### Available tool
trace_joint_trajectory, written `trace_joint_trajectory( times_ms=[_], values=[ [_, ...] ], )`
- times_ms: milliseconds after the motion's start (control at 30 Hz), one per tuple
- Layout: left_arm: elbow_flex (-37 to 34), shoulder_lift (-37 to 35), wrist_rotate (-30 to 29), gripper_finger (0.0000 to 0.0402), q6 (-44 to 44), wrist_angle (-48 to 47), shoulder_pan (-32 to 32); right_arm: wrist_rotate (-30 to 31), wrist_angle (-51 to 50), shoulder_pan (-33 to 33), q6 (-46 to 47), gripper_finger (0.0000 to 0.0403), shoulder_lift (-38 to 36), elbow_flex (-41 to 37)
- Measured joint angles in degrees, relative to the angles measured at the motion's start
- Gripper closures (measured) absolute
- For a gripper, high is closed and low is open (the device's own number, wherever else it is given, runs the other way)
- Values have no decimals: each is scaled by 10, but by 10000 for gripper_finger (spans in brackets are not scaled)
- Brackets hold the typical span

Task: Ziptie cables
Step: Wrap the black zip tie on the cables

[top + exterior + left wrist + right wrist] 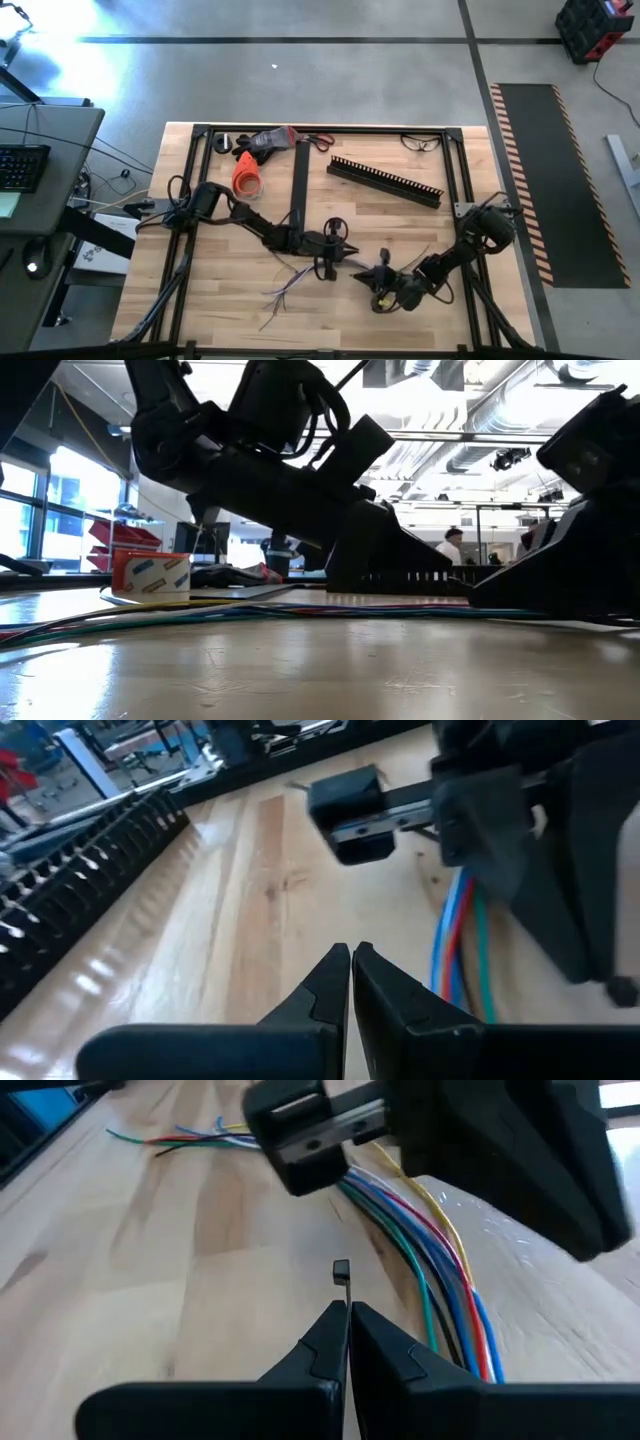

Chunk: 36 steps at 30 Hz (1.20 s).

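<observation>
Loose bunch of thin multicoloured cables (440,1270) lying lengthwise just beside right gripper (348,1312); jaws together, pinching thin dark strip. Left gripper (351,952) closing on nothing.

The high view looks straight down on the whole pale wooden table (230,300); the low view sits at tabletop height, facing the room. Both wrist views look close along shut fingers, sharing the bundle of thin multicoloured cables (440,1270)
</observation>
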Motion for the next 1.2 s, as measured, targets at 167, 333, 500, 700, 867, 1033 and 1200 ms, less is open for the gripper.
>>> trace_joint_trajectory(
  times_ms=[167, 333, 500, 700, 867, 1033, 1200],
  values=[
    [0, -14, -41, 402, 28, -24, -2, 32, 25, 3, -15, 403, 0, 0],
    [0, -82, -92, 402, 51, -115, -24, 91, 127, 26, -77, 403, 0, 0],
    [1, -148, -104, 402, 48, -197, -45, 142, 204, 45, -140, 403, 0, 0],
    [1, -163, -130, 402, 8, -233, -97, 99, 208, 46, -118, 403, 23, 14],
    [1, -163, -143, 402, -14, -232, -152, 12, 258, 28, -177, 403, 70, 87],
    [0, -164, -172, 402, -10, -182, -223, -34, 292, 24, -282, 403, 92, 162],
    [0, -164, -194, 402, 24, -150, -276, -34, 312, 43, -354, 403, 94, 207]
  ],
)
